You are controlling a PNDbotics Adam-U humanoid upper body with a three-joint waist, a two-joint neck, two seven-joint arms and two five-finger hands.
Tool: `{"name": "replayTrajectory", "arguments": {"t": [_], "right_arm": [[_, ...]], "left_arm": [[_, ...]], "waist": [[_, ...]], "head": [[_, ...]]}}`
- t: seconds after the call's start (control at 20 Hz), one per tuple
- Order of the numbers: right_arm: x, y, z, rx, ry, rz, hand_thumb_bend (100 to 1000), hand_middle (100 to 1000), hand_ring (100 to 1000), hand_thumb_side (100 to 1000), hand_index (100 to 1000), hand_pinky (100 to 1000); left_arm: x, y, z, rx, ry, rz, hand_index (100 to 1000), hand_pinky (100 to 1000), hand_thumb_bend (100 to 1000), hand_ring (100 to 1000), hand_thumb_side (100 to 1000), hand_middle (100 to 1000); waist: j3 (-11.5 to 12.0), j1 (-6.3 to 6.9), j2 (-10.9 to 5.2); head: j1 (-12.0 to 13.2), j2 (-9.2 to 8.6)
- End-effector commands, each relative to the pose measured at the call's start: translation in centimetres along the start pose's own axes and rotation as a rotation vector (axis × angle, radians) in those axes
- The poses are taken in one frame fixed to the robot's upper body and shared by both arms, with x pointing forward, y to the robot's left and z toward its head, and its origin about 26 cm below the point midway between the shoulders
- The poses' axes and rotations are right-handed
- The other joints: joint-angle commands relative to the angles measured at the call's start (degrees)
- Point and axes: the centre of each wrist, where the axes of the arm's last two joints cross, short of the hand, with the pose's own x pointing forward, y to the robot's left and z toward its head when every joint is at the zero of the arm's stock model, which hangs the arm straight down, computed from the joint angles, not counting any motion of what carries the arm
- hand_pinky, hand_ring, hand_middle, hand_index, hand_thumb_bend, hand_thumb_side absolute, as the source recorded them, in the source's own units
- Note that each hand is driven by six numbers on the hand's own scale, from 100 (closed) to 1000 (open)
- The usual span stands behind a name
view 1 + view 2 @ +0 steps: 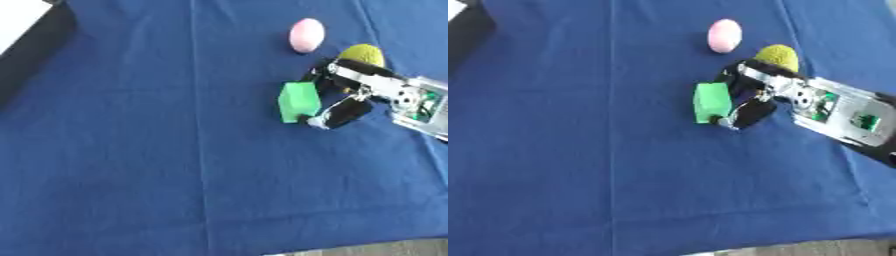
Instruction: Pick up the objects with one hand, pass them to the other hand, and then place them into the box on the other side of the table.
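Nearest the lower edge, the blue cloth (157,175) over the bench lay bare. Right of centre, the right hand (754,97) reached in from the right edge, its fingers (750,114) curled toward the green block (298,101), touching its right side; whether they had closed around it could not be told. The block looked like a light, rigid piece with flat faces, so it would probably hold best pinched across two opposite faces. Just behind the hand, partly hidden by it, sat a yellow-green ball (364,53), which seemed fuzzy and soft, likely easy to cup. Farther up, the pink egg (306,35) lay apart, smooth and rounded, probably inclined to slip or roll. A dark shape (26,50) filled the upper left corner, perhaps the box.
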Motion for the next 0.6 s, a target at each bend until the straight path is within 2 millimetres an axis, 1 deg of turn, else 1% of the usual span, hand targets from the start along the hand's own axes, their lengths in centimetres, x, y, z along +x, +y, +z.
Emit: {"name": "replayTrajectory", "arguments": {"t": [0.05,0.25,0.3,0.45,0.55,0.6], "right_arm": [[0.4,-0.7,0.1,-0.013,-0.008,0.017,424,750,721,111,702,740],[0.4,-0.8,0.0,-0.013,-0.003,0.019,409,718,691,100,673,738],[0.5,-0.9,0.0,-0.013,-0.003,0.02,408,712,684,100,667,722],[0.6,-1.2,0.0,-0.028,-0.012,0.016,395,698,664,100,649,632],[0.8,-1.5,-0.1,-0.045,-0.023,0.013,388,684,648,100,633,548],[0.9,-1.8,-0.1,-0.056,-0.028,0.011,389,679,640,100,626,492]], "left_arm": [[0.8,0.1,-0.3,-0.017,-0.023,-0.015,731,719,144,537,815,564],[0.8,0.1,-0.3,-0.018,-0.025,-0.016,731,718,142,537,812,564],[0.8,0.1,-0.3,-0.017,-0.024,-0.016,731,718,142,537,812,564],[0.8,0.2,-0.2,-0.015,-0.024,-0.017,731,718,141,537,810,564],[0.8,0.2,-0.2,-0.013,-0.023,-0.017,731,718,139,537,807,564],[0.8,0.3,-0.2,-0.012,-0.024,-0.018,731,718,139,537,806,564]], "waist": [[0.1,0.06,-0.87],[0.0,0.07,-1.01],[0.0,0.08,-1.05],[0.0,0.15,-1.19],[-0.1,0.21,-1.32],[-0.2,0.23,-1.38]], "head": [[-0.2,-0.54],[-0.2,-0.52],[-0.2,-0.54],[-0.2,-0.52],[-0.2,-0.46],[-0.2,-0.45]]}}
